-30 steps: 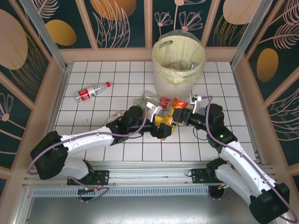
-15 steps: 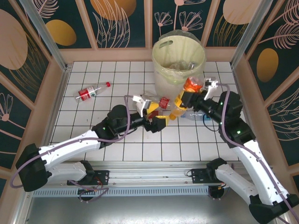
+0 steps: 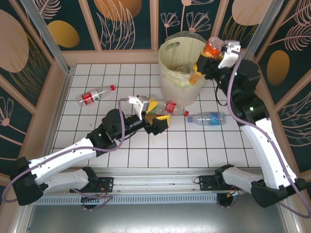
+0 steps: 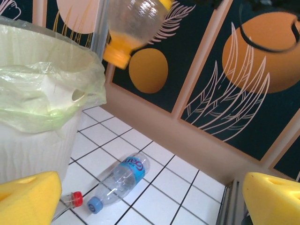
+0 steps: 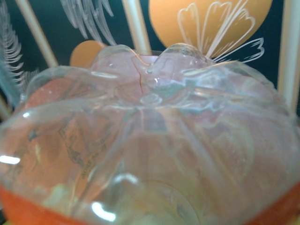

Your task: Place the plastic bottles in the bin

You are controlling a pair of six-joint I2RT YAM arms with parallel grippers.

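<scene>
1. The bin point(image 3: 170, 51) stands at the far edge of the table point(image 3: 97, 126), a bit right of the middle. It is white and round, with a pale yellow-green bag in it.
2. Down in the bin lie some clear plastic things point(image 3: 186, 69). They look like bottles, but it is hard to tell how many.
3. The right gripper point(image 3: 212, 54) is clenched on an orange bottle point(image 3: 198, 73). It holds the bottle tilted, cap end down, over the right side of the bin's rim.
4. The left gripper point(image 3: 159, 116) is raised over the middle of the table, just in front of the bin. Its yellow fingers point(image 4: 28, 197) are spread wide and hold nothing.
5. A clear bottle with a red cap point(image 3: 171, 107) lies just beside the bin's near side, next to the left gripper.
6. A bottle with a blue label point(image 3: 206, 118) lies on its side toward the right edge, near the bin.
7. A bottle with a red label point(image 3: 95, 96) lies toward the far left corner, well apart from the bin.
</scene>
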